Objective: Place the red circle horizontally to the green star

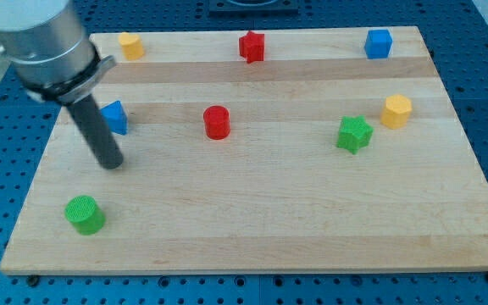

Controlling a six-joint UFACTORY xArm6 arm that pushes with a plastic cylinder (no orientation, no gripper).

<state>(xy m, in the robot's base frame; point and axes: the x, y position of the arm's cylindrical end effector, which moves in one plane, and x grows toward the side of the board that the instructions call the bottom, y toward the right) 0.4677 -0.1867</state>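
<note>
My tip (111,164), bare and touching nothing, stands well left of the red circle (217,122), which sits far from the green star (354,134), unpushed.

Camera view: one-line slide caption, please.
My tip rests beside the blue block, left of the red cylinder and green star.

tip (111,163) just below blue block (114,117) | red circle (217,122) mid-board, well left of green star (354,134) | green circle (85,213) bottom-left

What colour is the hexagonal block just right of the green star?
Yellow. The hexagonal block sits up-right of the green star, clearest in the camera view.
</note>
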